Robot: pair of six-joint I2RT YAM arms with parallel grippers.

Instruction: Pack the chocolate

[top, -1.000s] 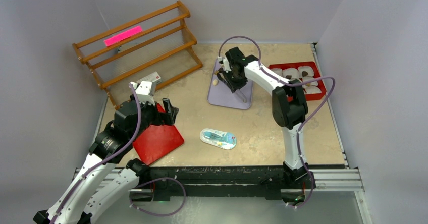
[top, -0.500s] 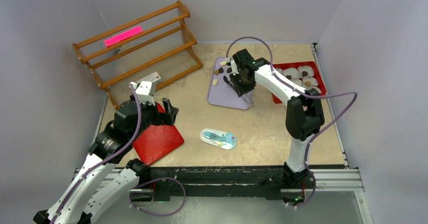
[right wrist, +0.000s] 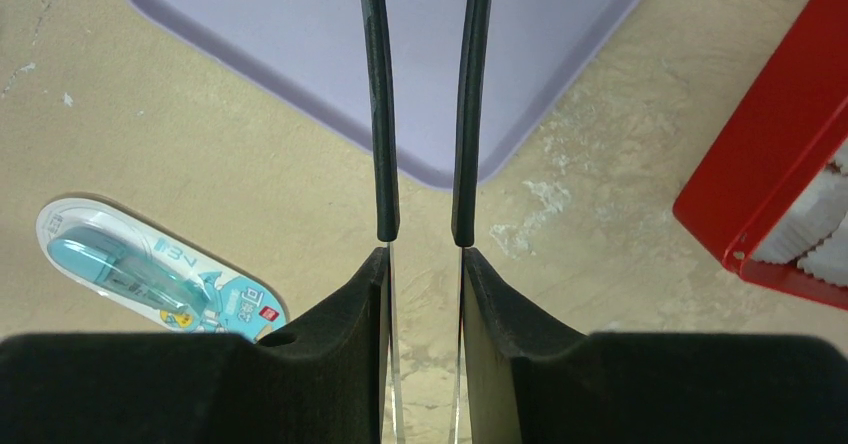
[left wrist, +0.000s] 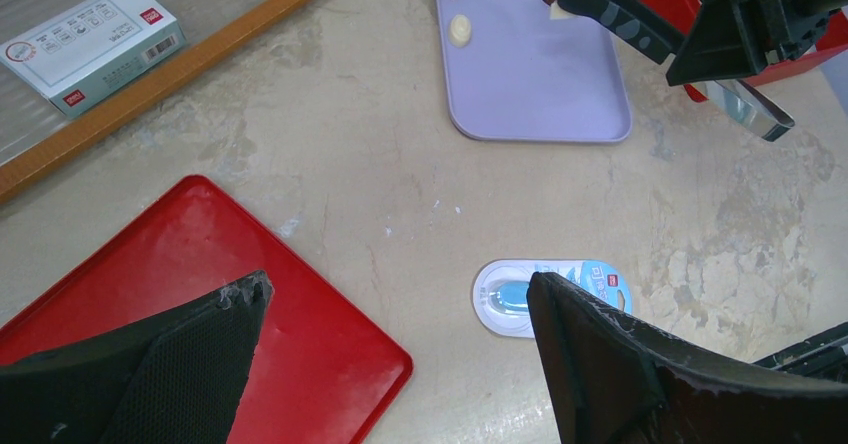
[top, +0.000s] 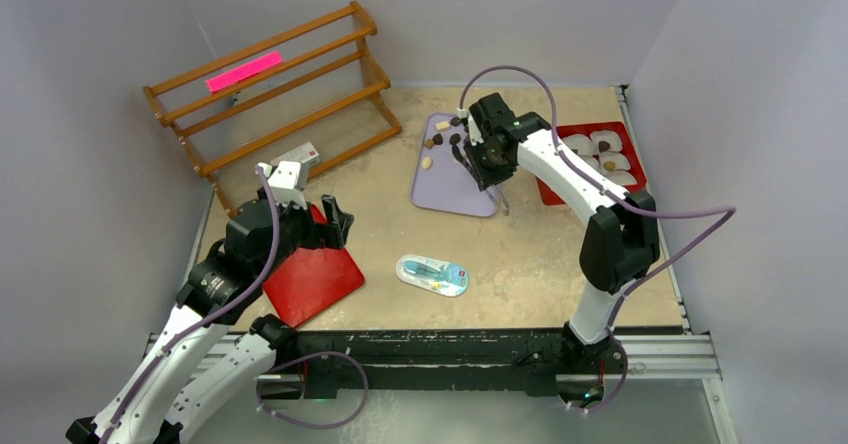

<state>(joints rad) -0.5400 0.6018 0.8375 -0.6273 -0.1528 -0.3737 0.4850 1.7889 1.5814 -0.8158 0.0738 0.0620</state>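
Observation:
Several chocolate pieces, dark brown [top: 455, 137] and pale cream [top: 427, 162], lie at the far end of the lilac tray [top: 445, 189], also in the left wrist view [left wrist: 459, 30]. My right gripper [top: 482, 154] [right wrist: 422, 254] is shut on metal tongs [right wrist: 378, 114] with black sleeves, held over the tray's near right corner. The tong tips run out of the top of the right wrist view, and nothing shows between the arms. The red box [top: 632, 188] with white paper cups sits to the right. My left gripper [top: 330, 214] [left wrist: 398, 289] hangs open and empty over the red lid [left wrist: 250, 304].
A blue-and-white oval packet [top: 432, 274] lies mid-table. A wooden rack [top: 270, 94] with a pink tag stands at the back left, a small white box [top: 300, 154] beside it. Grey walls close in the table.
My right arm has swung right along the lilac tray with the tongs, uncovering the chocolate pieces at the tray's far end. The left arm has not moved.

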